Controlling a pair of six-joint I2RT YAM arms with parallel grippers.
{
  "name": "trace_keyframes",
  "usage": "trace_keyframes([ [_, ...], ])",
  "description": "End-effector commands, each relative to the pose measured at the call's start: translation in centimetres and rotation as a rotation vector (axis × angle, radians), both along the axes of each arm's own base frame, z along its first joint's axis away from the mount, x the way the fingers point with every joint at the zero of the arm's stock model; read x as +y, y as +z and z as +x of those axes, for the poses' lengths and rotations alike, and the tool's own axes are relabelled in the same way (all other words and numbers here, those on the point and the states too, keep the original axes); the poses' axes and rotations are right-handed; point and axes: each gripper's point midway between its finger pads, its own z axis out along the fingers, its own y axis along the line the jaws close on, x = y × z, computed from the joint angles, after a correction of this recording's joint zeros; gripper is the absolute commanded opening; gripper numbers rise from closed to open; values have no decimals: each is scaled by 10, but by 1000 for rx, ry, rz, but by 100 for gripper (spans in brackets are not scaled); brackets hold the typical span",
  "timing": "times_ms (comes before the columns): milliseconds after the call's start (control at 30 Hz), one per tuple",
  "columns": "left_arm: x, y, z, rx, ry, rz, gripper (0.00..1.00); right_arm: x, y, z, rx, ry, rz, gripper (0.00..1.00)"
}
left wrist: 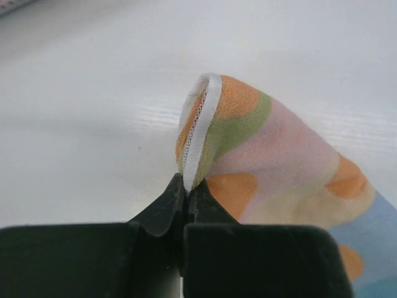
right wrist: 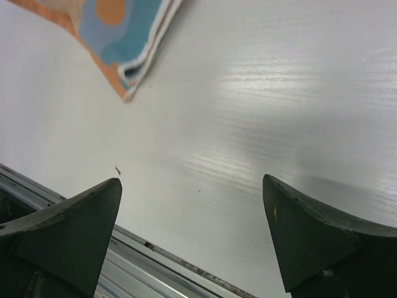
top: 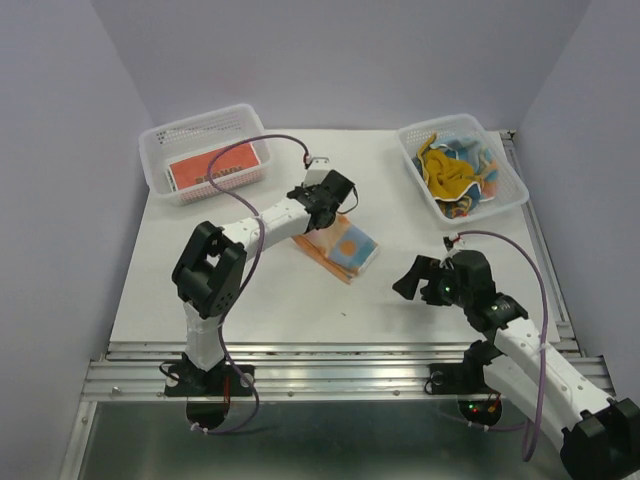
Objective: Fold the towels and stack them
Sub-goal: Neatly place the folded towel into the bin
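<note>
Top external view, from the left: the left basket (top: 152, 142) at the bench's (top: 260, 300) far corner holds one orange-red towel (top: 215, 168), lying flat and apparently folded. My left gripper (top: 335, 210) lifts the far edge of the light blue towel with orange dots (top: 350, 252), which lies mid-bench and looks already doubled over.

The left wrist view shows this gripper (left wrist: 186, 189) pressed together on a hemmed edge of that towel (left wrist: 267, 155), a loop of cloth standing up above the jaws. I judge the folded towel to be on its way to the left basket. The next move calls for carrying it over to that basket, then letting go.

My right gripper (top: 412, 280) hovers over the bench's front right, spread wide and holding nothing. Its wrist view catches only the towel's near corner (right wrist: 124, 37), well apart from the fingers. The right basket (top: 515, 195) holds a heap of unfolded towels (top: 455, 170).

My own fingers hide how many layers I pinch, and I cannot count the towels in the heap.
</note>
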Motion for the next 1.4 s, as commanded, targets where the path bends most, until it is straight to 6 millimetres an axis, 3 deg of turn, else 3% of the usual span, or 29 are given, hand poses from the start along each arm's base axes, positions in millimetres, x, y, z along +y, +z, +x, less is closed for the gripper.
trace_keyframes([
  [0,42,47,57,-88,54,145,0,1,31,22,-154,-25,17,100],
  [67,55,49,79,-86,70,174,0,-3,32,24,-170,-45,10,100],
  [100,55,71,94,-127,66,179,0,-4,33,25,-174,-51,7,100],
  [133,63,69,106,-118,78,197,0,-6,32,26,-178,-62,3,100],
  [167,60,76,111,-128,69,200,0,-6,32,26,-180,-68,0,100],
  [200,65,96,127,-158,68,184,0,-7,33,27,-184,-72,0,100],
  [267,69,101,143,-165,64,179,0,-8,32,27,-183,-79,-6,100],
  [300,78,121,157,-202,78,151,0,-9,31,27,-180,-82,-7,100],
  [333,82,120,164,-191,70,168,0,-9,31,27,-178,-83,-8,100],
  [367,82,138,172,-223,63,142,0,-9,31,28,-179,-85,-9,100],
  [433,90,141,179,-208,54,154,0,-9,29,28,-174,-85,-13,100],
  [600,106,173,195,-275,43,120,0,-11,26,29,-165,-92,-23,100],
  [767,155,196,203,-313,126,100,0,-11,26,29,-160,-95,-25,100],
  [933,201,200,202,-317,183,56,0,-11,25,29,-157,-95,-26,100],
  [1000,217,187,201,-293,194,43,0,-10,26,30,-158,-93,-23,100],
  [1367,267,155,204,-285,292,12,0,-8,32,32,-159,-84,-24,100],
])
